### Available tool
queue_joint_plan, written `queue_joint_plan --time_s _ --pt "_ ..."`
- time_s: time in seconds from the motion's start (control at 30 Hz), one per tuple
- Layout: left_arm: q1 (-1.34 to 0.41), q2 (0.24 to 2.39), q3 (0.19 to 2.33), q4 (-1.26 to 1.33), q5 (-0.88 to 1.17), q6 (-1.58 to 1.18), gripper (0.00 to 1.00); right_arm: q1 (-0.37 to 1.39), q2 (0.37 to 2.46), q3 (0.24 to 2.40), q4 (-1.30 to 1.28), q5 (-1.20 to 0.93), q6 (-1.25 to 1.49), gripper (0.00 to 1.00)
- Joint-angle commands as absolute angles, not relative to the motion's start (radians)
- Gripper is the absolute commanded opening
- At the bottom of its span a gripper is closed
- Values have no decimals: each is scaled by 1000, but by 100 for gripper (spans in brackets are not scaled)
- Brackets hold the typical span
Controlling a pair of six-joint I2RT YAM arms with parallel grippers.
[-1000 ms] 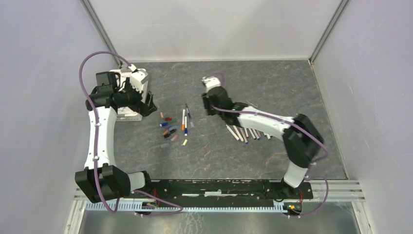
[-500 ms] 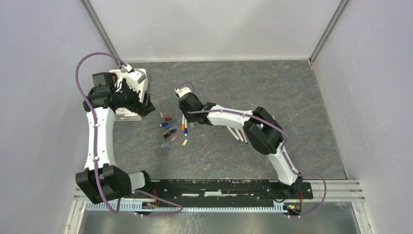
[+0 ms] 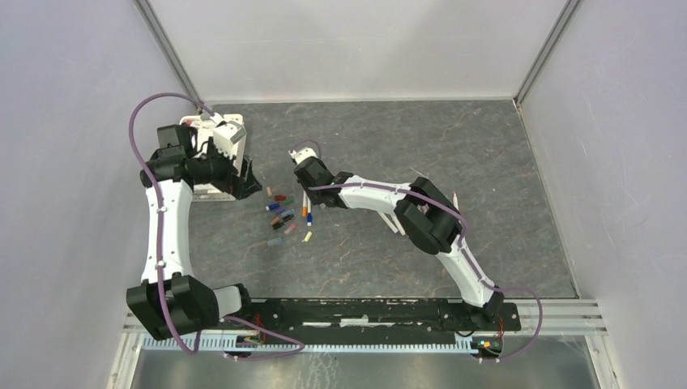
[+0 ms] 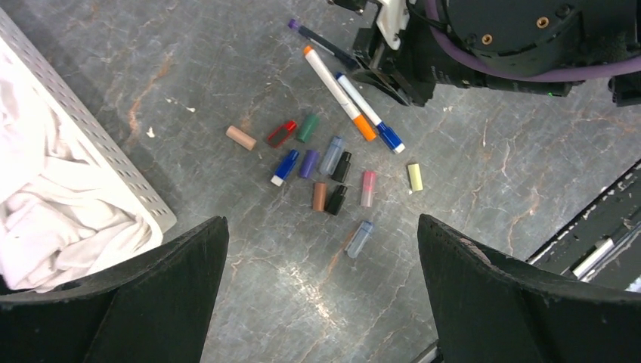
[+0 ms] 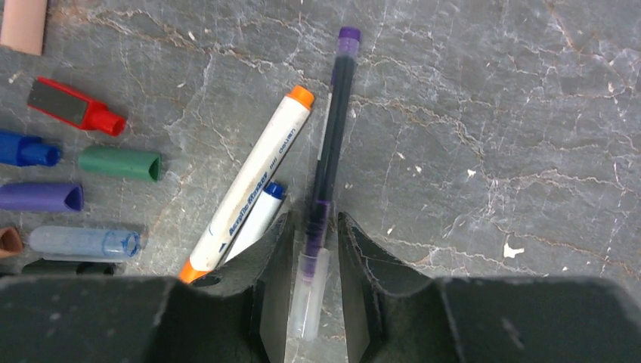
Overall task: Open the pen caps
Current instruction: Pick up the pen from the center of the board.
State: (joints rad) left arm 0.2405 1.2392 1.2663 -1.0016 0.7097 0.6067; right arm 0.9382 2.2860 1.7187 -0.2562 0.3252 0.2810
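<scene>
The right gripper (image 5: 314, 219) straddles the near end of the dark purple pen (image 5: 332, 128), jaws slack with a sliver of gap, nothing clamped; the left gripper (image 4: 319, 225) hangs wide open above the loose pen caps (image 4: 325, 170). The pinch should land on the clear cap (image 5: 308, 299) alone, square to the barrel, clear of the orange-tipped pen (image 5: 249, 181) just beside it

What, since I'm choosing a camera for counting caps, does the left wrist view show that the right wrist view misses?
Left wrist only: the white tray of cloth, the yellow cap, the pink cap. Right wrist only: the clear end of the purple pen inside the right gripper. Both: the orange-tipped pen, red cap and green cap.
</scene>
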Motion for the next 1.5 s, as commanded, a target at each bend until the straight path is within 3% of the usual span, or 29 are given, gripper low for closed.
queue_joint_plan --time_s 0.0,0.07,0.2,0.47,0.73,1.27,1.47 --pt "244 1208 1244 -1016 759 595 100 923 2322 1773 -279 347 287 32" --pt "244 1199 1237 -1016 758 596 100 917 2319 1770 -277 338 297 27" --pt "243 1181 1219 -1016 785 582 100 900 2273 1757 -275 330 325 0" --pt "215 1121 1089 -998 913 558 100 900 1920 1476 -13 284 465 0" --pt "59 1130 1074 -895 972 414 100 972 1624 1124 414 281 712 0" --pt "-24 1135 1114 -798 1144 304 89 1119 1523 1037 661 362 868 0" --pt "-29 1132 1107 -798 1146 303 72 1150 1548 1054 700 370 855 0"
